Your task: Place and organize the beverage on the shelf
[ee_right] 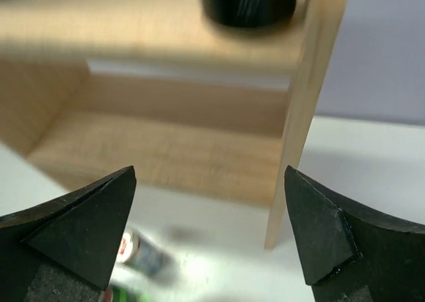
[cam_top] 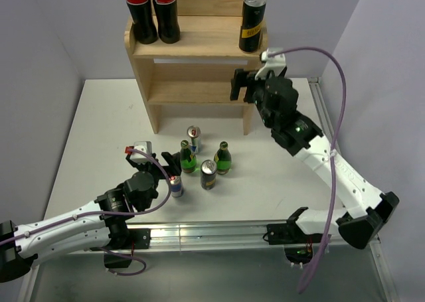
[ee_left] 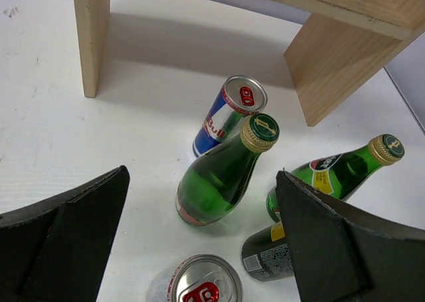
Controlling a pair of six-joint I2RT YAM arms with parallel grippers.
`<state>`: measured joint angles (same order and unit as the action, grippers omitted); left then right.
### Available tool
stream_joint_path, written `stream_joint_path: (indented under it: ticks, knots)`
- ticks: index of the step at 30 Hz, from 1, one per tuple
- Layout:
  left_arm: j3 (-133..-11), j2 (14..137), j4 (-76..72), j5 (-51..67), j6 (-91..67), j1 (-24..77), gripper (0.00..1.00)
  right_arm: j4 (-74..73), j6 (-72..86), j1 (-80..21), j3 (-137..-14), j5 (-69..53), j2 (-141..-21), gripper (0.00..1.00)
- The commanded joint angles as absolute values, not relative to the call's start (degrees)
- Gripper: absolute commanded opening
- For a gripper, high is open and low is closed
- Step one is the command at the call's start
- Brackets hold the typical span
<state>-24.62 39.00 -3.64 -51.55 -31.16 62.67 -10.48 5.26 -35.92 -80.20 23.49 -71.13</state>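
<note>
Overhead, the wooden shelf (cam_top: 206,42) stands at the far side of the white table (cam_top: 99,129). Its top tier carries the first cola bottle (cam_top: 136,10) and the second cola bottle (cam_top: 166,10) side by side at the left end, and a black can (cam_top: 252,23) at the right end.

Five drinks stand upright on the table in front of the shelf: a far blue can (cam_top: 193,139), a left green bottle (cam_top: 188,157), a right green bottle (cam_top: 222,158), a dark can (cam_top: 208,174) and a near blue can (cam_top: 175,185).

The left gripper (ee_left: 201,182) is low over the table, fingers spread wide and grasping nothing (the near blue can sits just before it, between the finger lines; contact cannot be told). The right gripper (ee_right: 210,176) hangs in front of the shelf's right end, about level with the top tier, likewise spread, with nothing between its fingers.
</note>
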Motion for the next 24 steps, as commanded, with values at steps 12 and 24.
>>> stream_joint_path:
  ticks: [12,24]
  knots:
    - [-25.6,41.4,-5.9,-51.4,-31.7,62.9,0.99,-16.1,28.4,-61.0,-46.2,32.8,-44.3,1.00]
    - [-29.4,44.0,-4.9,-55.5,-30.1,62.6,0.99,-7.9,48.8,-86.9,-34.1,44.9,-57.8,1.00]
